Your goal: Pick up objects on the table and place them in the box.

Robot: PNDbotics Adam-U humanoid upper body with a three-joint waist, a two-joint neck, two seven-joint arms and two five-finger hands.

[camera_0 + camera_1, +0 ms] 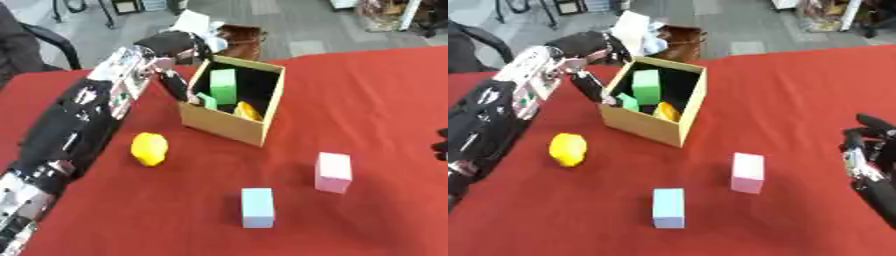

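Blue block [257, 207]: nearest to us, it stands free on the red worktop [376, 100], a little right of centre, not yet picked up.
Pink block [333, 172]: just beyond and to the right of the blue one, apart from it, also waiting on the cloth.
Right hand [866, 150]: we rest it at the right edge, well apart from every object; its fingers look relaxed and it holds nothing.
Yellow object [150, 148]: a rounded, lemon-like thing left of centre, near the box's near-left corner but not touching it; untouched.
Box [223, 125]: open-topped cardboard, standing past the middle of the worktop. Inside we see a tall green block [224, 86] and a yellow piece [248, 110], so part of the job looks done.
Left hand [175, 82]: we reach it from the left to the box's left wall, fingers pointing nearly sideways and open beside a small green piece [206, 101] at the rim, just inside the opening.
Progress: we judge at least three things boxed, three left on the worktop.
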